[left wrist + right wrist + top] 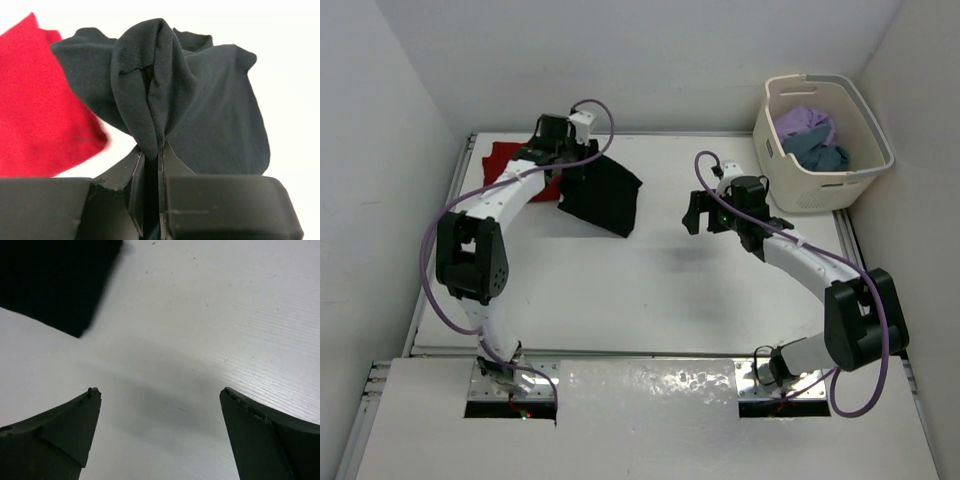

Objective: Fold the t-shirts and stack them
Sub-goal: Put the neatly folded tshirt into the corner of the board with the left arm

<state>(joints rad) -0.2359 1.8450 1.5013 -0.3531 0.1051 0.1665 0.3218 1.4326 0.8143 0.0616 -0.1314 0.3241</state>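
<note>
Left gripper (151, 155) is clamped tight on a raised ridge of the black t-shirt (605, 195), the cloth pinched up between its jaws and draping away on both sides. Right gripper (160, 390) hangs spread wide and holding nothing over bare table (650, 290), right of the middle.

The black shirt lies toward the table's far-left corner, its left edge just beside, perhaps overlapping, the red t-shirt (498, 158), which sits closer to that corner and is partly hidden by the left arm. The lavender t-shirt (807, 124) and the teal t-shirt (820, 152) are bunched in the basket (820, 190) at the far-right corner.

The shirts look light, thin and fully limp. The knit wrinkles and sags wherever it is unsupported, so a single pinch will likely drag the rest along in a trailing bundle. A hem or shoulder seam, held at two well-separated spots, seems the better hold for spreading it flat.

From above the black shirt is a compact four-sided patch. Its longer run seems to go diagonally from the pinched far-left end toward the table's near-right. No collar or sleeve can be made out, so its heading cannot be told.
</note>
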